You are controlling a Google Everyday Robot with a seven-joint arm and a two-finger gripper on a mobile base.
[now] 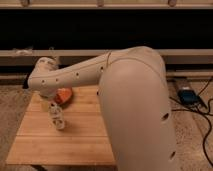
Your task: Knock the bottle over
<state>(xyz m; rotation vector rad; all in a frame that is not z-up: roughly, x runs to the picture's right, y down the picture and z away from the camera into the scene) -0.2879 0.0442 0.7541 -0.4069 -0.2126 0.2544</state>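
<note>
- The robot's thick white arm [132, 107] fills the right of the view. It reaches from the near-right corner of the desk across to the far-left corner, then bends down at a rounded joint.
- The pale, slatted wooden desk [85, 135] carries everything. Its near half is bare planks.
- The round orange bowl [64, 95] sits close to the far-left corner, partly under the forearm.
- The white end effector [58, 121] hangs below the joint, low over the left part of the desk. It is just to the left of the bowl. I cannot tell whether it is spread or pressed together.
- The small whitish plastic bottle [46, 106] stands near the left edge, just beside the bowl.
  - It appears upright, its long axis vertical, though its outline is faint.
- The relation that matters:
  - The bottle lies just beside the end effector, toward the near edge and slightly to the right.
  - I cannot tell whether they touch.
  - A sideways sweep toward the near-right corner, landing high on the body, should probably tip it.
  - Veering toward the far edge risks striking the bowl instead.
</note>
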